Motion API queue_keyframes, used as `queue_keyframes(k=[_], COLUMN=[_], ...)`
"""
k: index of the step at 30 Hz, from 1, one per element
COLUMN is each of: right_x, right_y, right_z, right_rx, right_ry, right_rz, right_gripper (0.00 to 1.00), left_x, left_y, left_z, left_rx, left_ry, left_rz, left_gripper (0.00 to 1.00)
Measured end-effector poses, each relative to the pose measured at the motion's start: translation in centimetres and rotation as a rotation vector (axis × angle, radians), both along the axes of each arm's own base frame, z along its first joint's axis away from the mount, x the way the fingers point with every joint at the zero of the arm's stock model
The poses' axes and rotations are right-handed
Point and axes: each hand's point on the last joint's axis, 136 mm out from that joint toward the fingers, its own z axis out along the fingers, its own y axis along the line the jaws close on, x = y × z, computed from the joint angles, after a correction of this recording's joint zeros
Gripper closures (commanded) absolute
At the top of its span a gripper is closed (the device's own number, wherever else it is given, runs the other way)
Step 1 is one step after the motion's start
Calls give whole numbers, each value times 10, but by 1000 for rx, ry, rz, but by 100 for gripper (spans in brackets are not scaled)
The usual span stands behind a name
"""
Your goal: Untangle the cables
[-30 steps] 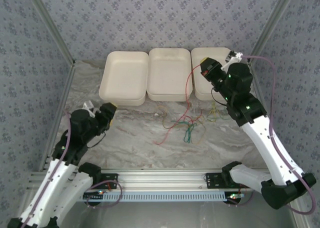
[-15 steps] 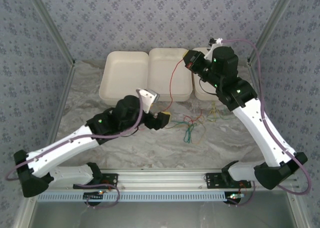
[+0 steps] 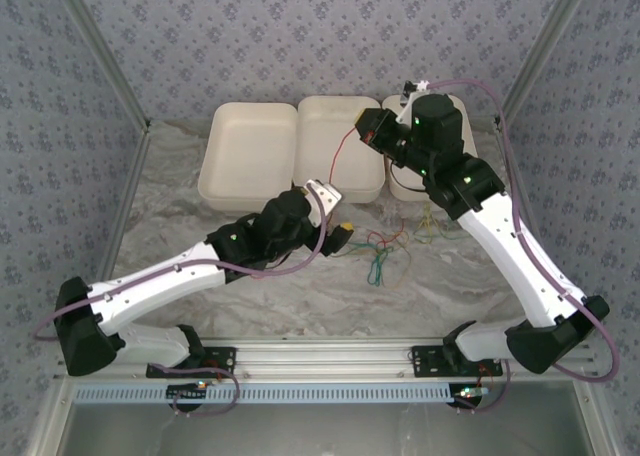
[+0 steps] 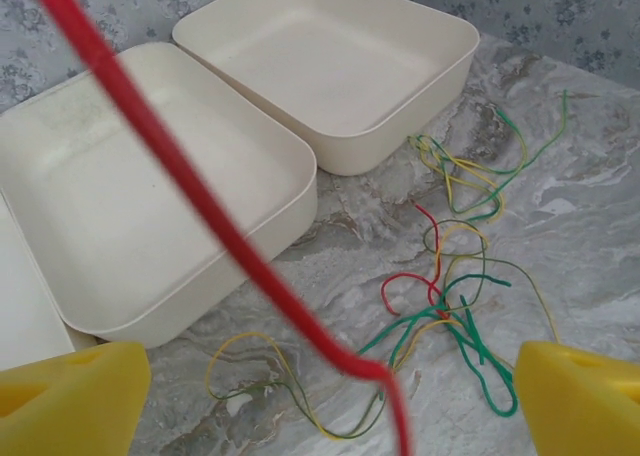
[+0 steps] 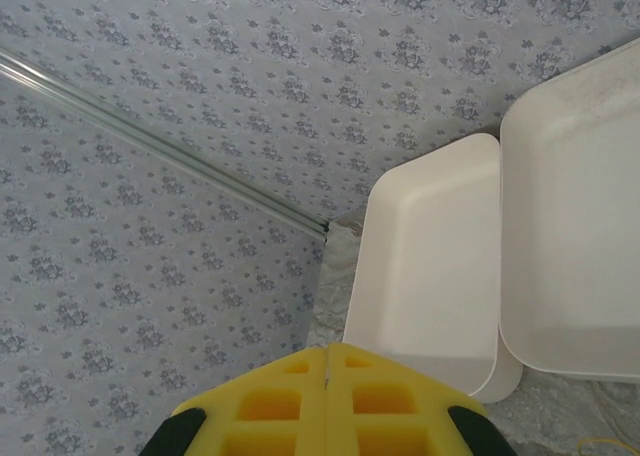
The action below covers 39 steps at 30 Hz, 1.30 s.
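A tangle of thin red, green and yellow cables (image 3: 383, 252) lies on the marble table in front of the trays. One long red cable (image 3: 337, 161) hangs from my right gripper (image 3: 366, 133), which is shut on its upper end above the middle tray. In the right wrist view the right gripper (image 5: 328, 361) has its yellow pads pressed together. My left gripper (image 3: 341, 238) is well above the table beside the tangle, open. In the left wrist view the bent red cable (image 4: 215, 221) runs diagonally between the wide-apart fingers of the left gripper (image 4: 330, 406), with green cable (image 4: 470, 348) and yellow loops (image 4: 250, 338) behind.
Three white trays stand in a row at the back: left tray (image 3: 250, 156), middle tray (image 3: 330, 116), and right tray (image 3: 398, 181) partly under the right arm. Patterned walls close in the table on three sides. An aluminium rail (image 3: 320, 361) runs along the near edge.
The left arm swung from the near left to the centre and its gripper opened around the red cable. The right gripper moved left, over the trays, with the red cable's end.
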Motion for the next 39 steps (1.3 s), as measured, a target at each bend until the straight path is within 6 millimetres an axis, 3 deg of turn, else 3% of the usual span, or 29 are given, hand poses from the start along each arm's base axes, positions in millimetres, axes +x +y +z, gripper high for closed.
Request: queue_keyframes(k=[1,3,4,5,8,12,13,14,15,17,23,28,33,39], right_x=[0,-1,-1,-1,-1,1,2,3,4,4,-17,-56,-84,-101], right_y=[1,2,2,2,1,-2,-4,-6,-9,-15,-46,-64,-54,-33], right_z=[0,0,0,0,0,0,0,0,0,0,9,6,-38,-97], right_rx=[1,7,8,10,13,11,9,4,-6,-26,-83,-89,-137,-228], right_ry=[1,5,6,7,9,8,7,9,9,4,-52,-101,-73,-2], right_rz=[3,7,6,6,5,-5,-9,-13,-20,-37,-111,-121,-53,30], right_gripper=[100,100,100,100,100,100,82,54,35,10,9,10,12,13], left_x=[2,8,11,15,21,24,24,23,26,38,94,139,191,269], left_y=[-1,-2,-3,-3,-2,3,4,7,13,29,102,168,202,214], left_z=[-1,-8,-12,-17,-26,-19,-17,-15,-12,-1,42,48,49,37], left_rx=[7,34,47,59,83,62,51,40,28,2,-109,-197,-279,-395], left_ry=[-6,-9,-7,-3,7,5,11,26,49,85,99,129,72,58], left_rz=[4,18,24,31,49,71,71,68,73,106,304,487,599,663], left_gripper=[31,77,94,100,100,100,100,100,100,100,100,100,100,100])
